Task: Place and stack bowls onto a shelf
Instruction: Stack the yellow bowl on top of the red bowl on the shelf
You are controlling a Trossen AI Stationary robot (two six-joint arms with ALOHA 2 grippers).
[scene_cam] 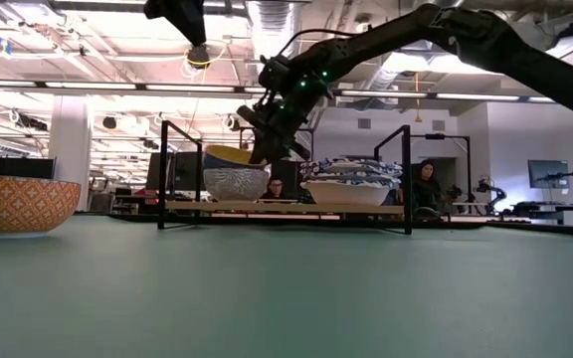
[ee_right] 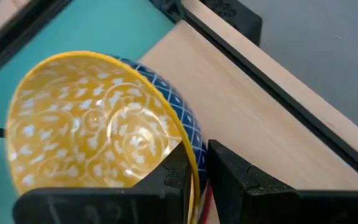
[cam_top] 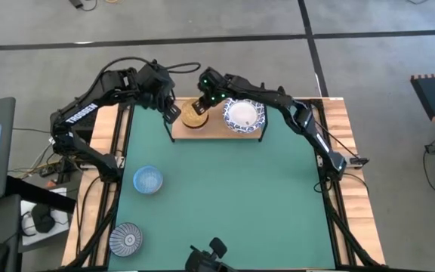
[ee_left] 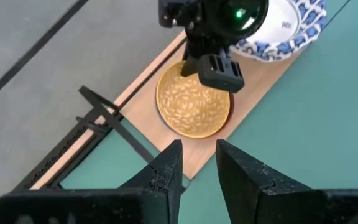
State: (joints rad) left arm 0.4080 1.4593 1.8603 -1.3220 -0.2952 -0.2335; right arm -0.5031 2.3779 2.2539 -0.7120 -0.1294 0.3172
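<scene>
**On shelf's left end: yellow bowl going onto stack**

At 12 o'clock on the green mat (cam_top: 225, 196), round yellow patterned bowl (cam_top: 195, 115) sits tilted in a grey-and-white bowl (scene_cam: 235, 183) on the light wooden shelf (cam_top: 216, 130). Right gripper (ee_right: 201, 163) fingers clamped on its rim. Level it, centre it, then release. Left gripper (ee_left: 197, 163) hovers at 11 o'clock, fingers apart. White lattice-rim stack (cam_top: 243, 115) at 3 o'clock.

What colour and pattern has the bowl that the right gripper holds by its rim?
The bowl is yellow inside, with small white swirls and leaf marks; the right wrist view shows it best.
</scene>
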